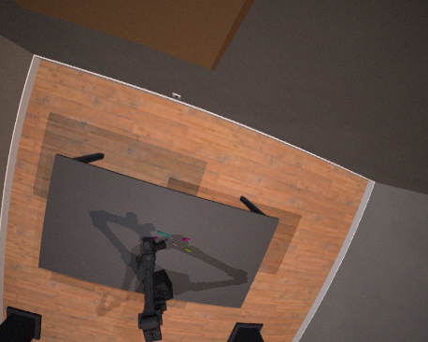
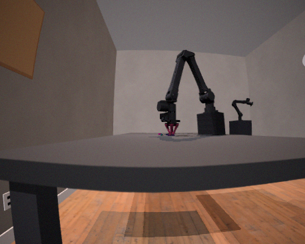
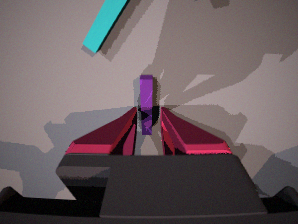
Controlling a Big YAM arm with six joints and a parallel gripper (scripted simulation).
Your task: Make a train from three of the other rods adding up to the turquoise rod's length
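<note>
The purple rod lies flat on the table between the fingertips of my gripper. The fingers stand partly open, one on each side of the rod, with a narrow space on both sides. The turquoise rod lies slanted, ahead and to the left in the wrist view, apart from the purple rod. In the top view a magenta-looking rod, a lime rod and a small greyish rod lie to the right of the gripper.
The dark table bears the rods. The arm reaches over it from the front edge and hides part of it in the top view. Broad arm shadows fall around the rods.
</note>
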